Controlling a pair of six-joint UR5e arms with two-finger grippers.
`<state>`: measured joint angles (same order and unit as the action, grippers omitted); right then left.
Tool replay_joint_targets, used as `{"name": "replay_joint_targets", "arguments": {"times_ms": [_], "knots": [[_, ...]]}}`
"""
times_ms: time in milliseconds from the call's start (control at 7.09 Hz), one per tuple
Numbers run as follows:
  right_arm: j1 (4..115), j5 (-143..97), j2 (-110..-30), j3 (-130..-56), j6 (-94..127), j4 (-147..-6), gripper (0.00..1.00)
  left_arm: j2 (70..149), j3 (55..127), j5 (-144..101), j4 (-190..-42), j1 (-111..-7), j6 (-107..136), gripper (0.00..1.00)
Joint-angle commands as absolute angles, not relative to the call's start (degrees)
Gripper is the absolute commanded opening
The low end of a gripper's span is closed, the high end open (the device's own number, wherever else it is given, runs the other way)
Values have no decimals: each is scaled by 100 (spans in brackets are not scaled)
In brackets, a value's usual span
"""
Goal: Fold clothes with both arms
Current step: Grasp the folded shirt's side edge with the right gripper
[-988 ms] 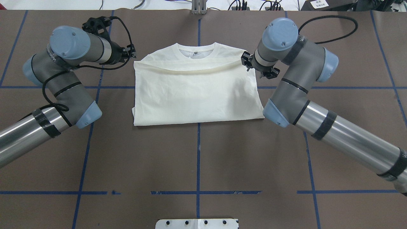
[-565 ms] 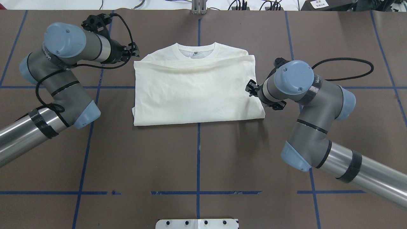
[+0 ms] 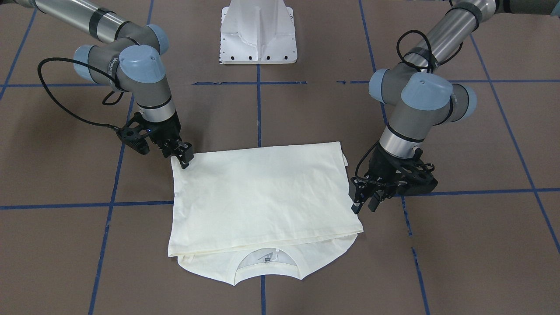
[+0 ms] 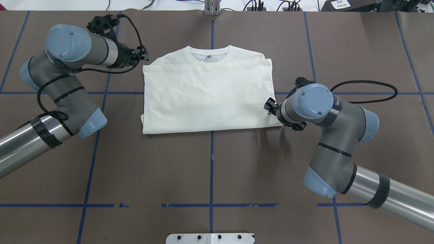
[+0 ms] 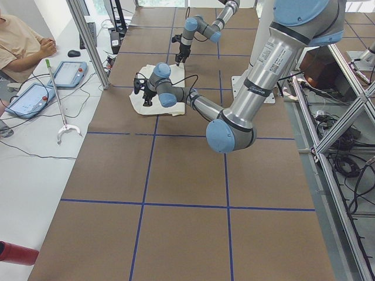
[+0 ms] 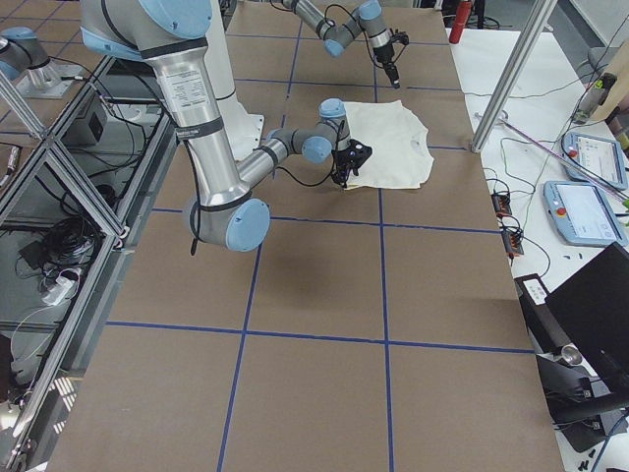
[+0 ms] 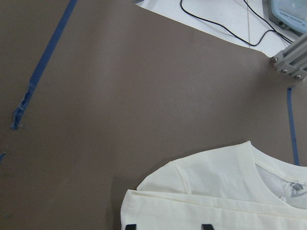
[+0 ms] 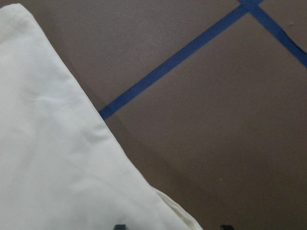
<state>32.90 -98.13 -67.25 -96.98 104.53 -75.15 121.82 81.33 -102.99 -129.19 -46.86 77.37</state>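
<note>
Spread apart, the right gripper [image 3: 183,159] hangs at the corner of the T-shirt [image 4: 206,98] nearest the robot on its right side. Its wrist camera shows both fingertips [image 8: 120,226] apart, with the cloth's edge running between them. The left gripper [image 3: 365,204] is spread too and pinches nothing. It sits just beside the shirt's left edge, near the shoulder.

The shirt lies in the far middle of the brown table [image 4: 210,169], across a crossing of blue tape lines [image 4: 211,152]. It is folded into a rough rectangle with its plain cream side up, smooth but for faint creases. The ribbed round collar [image 4: 209,54] points away from the robot, with a small grey tag inside the neck. A folded layer's straight edge runs across just below the collar, and the shoulders curve out past it.
</note>
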Motion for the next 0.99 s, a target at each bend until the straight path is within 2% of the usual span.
{"name": "replay_joint_targets", "arguments": {"times_ms": [0,141,423,565,847], "knots": [[3278,-9774,-6794,-9712,10485,-7515,36,12182,8130,-10292,-12894,-4693,7717,55],[3270,-9791,-6794,-9712,10755,-7515,0,12190,8139,-10301,-12894,-4685,7734,55],[3270,-9800,-6794,-9843,10767,-7515,0,12182,8165,-10301,-12885,-4693,7752,55],[3270,-9843,-6985,-10235,10767,-7532,0,12182,8269,-10301,-12876,-4693,7761,55],[2973,-10158,-8254,-11891,10793,-7567,0,12042,8830,-10362,-12867,-4685,7787,55]]}}
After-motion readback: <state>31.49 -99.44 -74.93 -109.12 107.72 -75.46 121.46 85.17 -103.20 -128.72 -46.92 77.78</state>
